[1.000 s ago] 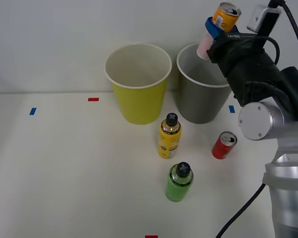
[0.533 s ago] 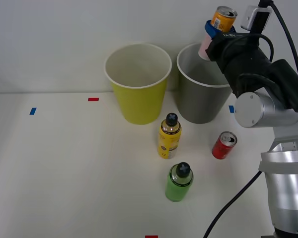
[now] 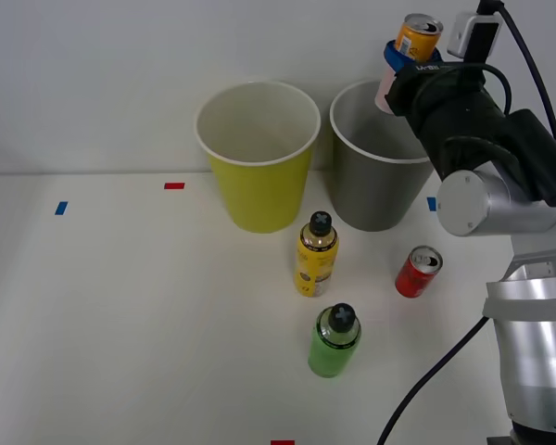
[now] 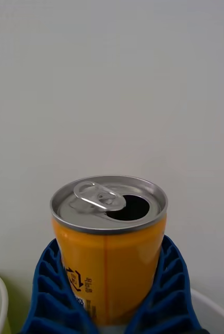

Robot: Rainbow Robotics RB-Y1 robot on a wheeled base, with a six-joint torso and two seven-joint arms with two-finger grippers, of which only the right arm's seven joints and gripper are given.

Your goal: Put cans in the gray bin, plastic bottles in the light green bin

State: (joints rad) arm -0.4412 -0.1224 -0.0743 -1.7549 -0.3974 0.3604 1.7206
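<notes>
Right pincer [image 3: 403, 54] is up high, above the far right rim of the gray bin [image 3: 375, 185]. Its two blue ribbed fingers [image 4: 51, 284] are closed on the sides of the orange can [image 3: 418, 36] and hug its middle. The black arm bends down from the pincer to a round silver joint near the right edge of the tabletop [image 3: 120, 324], and a black cable loops over it.

From the wrist camera, the orange can [image 4: 109, 250] stands upright between the fingers. It has a silver top with a pull tab, and the drinking hole is open and dark. A small black mark and tiny print show low on its side.

Both big bins stand side by side at the far edge of the tabletop. The light green bin [image 3: 258, 181] is on the left, close beside the gray one. Both have white rims.

Nearer the front, the yellow bottle [image 3: 316, 255] with a black cap stands just in front of the gap between the bins. The green bottle [image 3: 334, 340] stands a little nearer again. The red can [image 3: 418, 272] stands upright, to the right of the yellow bottle and in front of the gray bin.
</notes>
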